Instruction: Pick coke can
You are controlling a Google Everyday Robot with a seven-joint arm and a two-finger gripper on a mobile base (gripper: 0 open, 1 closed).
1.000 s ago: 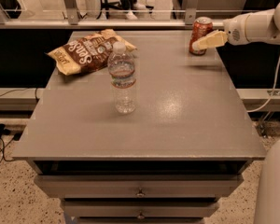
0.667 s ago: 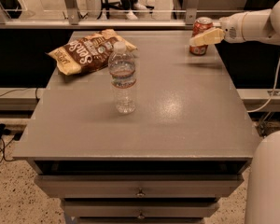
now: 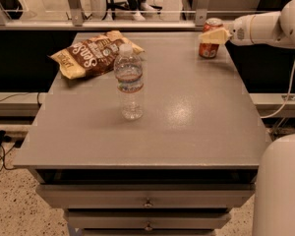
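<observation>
The coke can (image 3: 209, 47) is a small red-orange can with a silver rim. It stands upright near the back right corner of the grey table (image 3: 187, 132). My gripper (image 3: 213, 35) reaches in from the right on a white arm and sits at the can's upper half, its pale tip crossing the front of the can. The can's base rests on the table top.
A clear plastic water bottle (image 3: 130, 82) stands upright mid-table. A brown chip bag (image 3: 94, 54) lies at the back left. A railing (image 3: 137, 23) runs behind the table. My white base (image 3: 280, 186) is at the lower right, and drawers (image 3: 147, 200) sit below the front edge.
My gripper has shifted slightly left along the can. The can, bottle and chip bag have not moved.
</observation>
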